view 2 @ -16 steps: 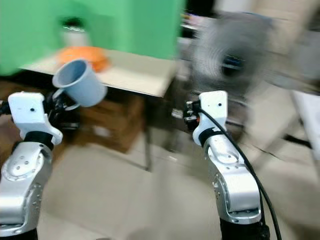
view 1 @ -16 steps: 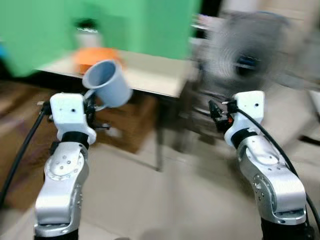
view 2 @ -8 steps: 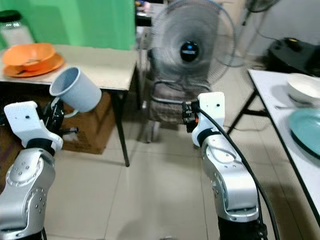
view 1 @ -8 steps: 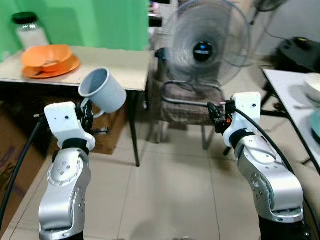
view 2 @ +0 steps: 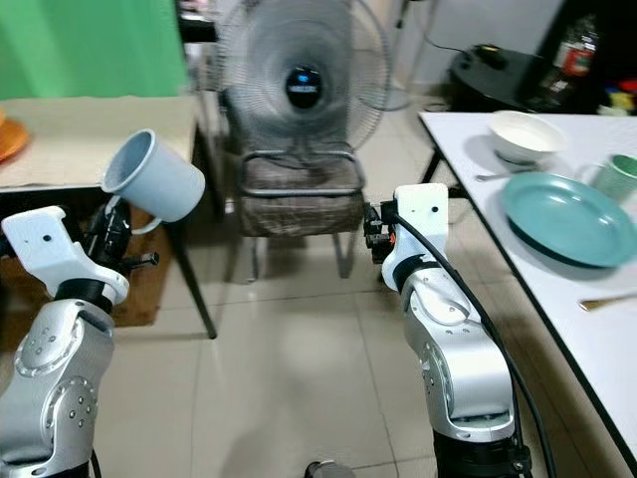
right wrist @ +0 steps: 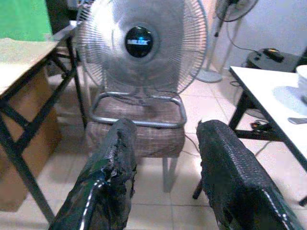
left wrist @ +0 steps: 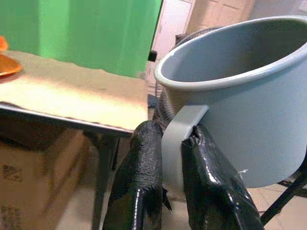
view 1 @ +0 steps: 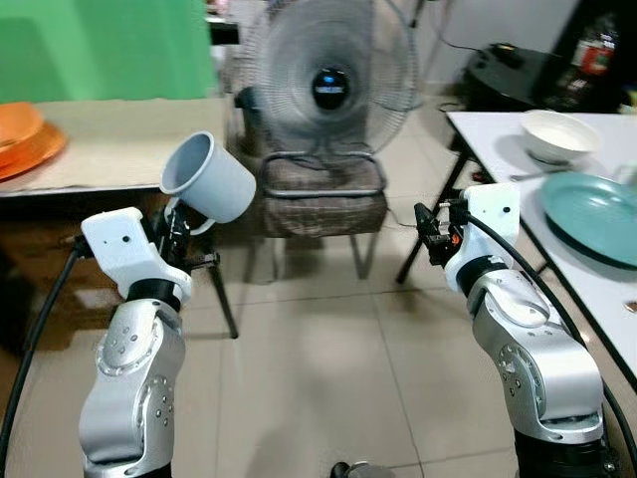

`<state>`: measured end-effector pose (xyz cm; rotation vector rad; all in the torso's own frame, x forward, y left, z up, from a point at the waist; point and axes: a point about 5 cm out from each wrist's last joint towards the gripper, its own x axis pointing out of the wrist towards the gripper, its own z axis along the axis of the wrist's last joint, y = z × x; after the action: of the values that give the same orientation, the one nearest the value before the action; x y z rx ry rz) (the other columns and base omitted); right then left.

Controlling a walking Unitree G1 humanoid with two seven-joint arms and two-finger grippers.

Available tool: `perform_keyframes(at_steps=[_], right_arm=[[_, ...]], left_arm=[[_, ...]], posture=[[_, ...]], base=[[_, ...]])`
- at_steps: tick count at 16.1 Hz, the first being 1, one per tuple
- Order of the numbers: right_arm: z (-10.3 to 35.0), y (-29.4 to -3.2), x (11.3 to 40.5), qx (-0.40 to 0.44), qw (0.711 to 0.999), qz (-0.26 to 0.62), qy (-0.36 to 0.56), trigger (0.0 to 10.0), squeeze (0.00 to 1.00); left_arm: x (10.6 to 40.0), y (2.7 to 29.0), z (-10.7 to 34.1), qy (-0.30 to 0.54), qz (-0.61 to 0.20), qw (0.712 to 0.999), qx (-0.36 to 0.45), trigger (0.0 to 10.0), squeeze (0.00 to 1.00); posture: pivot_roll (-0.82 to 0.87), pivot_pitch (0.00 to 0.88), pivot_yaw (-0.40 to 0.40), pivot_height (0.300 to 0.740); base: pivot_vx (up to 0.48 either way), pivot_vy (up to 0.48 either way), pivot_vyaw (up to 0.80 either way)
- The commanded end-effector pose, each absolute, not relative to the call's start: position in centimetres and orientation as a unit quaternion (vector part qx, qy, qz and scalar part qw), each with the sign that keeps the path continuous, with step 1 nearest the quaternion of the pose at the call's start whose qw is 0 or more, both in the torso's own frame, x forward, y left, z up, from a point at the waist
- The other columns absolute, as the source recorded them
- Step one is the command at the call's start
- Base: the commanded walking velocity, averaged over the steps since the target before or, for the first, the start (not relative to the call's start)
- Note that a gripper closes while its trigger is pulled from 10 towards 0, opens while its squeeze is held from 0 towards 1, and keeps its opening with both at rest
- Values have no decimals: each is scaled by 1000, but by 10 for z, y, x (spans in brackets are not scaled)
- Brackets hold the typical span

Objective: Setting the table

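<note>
Mug (view 1: 206, 177) is sitting high in the left gripper (left wrist: 169, 158), whose jaws are clenched on the thin handle alone, so the grey body is leaning out above the floor with its mouth tilted toward the wooden tabletop (view 1: 109, 144) on the robot's left. The right gripper (right wrist: 165, 158) is pointing at the fan (view 1: 329, 85) and the chair (view 1: 320, 189) ahead, and its jaws are standing released with nothing between them. On the robot's right, the white tabletop (view 2: 468, 134) is already carrying a white bowl (view 2: 525, 133), a teal plate (view 2: 568, 217) and a green cup (view 2: 623, 177), so the mug probably belongs there. The main risk, in my judgement, is the grip: the handle is narrow, and any jolt may be making the mug swing or slip out. The right arm is also near the white tabletop's edge and could be knocking it.
</note>
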<state>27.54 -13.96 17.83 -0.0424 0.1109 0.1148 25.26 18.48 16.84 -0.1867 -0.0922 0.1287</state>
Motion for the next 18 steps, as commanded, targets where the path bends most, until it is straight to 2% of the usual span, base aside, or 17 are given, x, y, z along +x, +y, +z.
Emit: perform_keyframes(at_steps=[1,8,15,18], right_arm=[[183,-141,277,-21,997,52,50,10000,0],[184,-138,279,-15,998,52,43,10000,0],[182,-135,277,-1,998,50,46,10000,0],[183,-137,276,12,998,42,39,10000,0]], left_arm=[[253,183,172,-57,63,992,-95,10000,0],[255,184,160,-11,62,993,-96,10000,0],[256,198,165,-57,94,986,-125,10000,0],[259,200,167,-50,80,992,-82,10000,0]], posture=[[29,0,-23,740],[34,0,-14,740],[40,0,0,740],[38,0,12,740]], base=[[0,0,-800],[0,0,-800],[0,0,-800],[0,0,-800]])
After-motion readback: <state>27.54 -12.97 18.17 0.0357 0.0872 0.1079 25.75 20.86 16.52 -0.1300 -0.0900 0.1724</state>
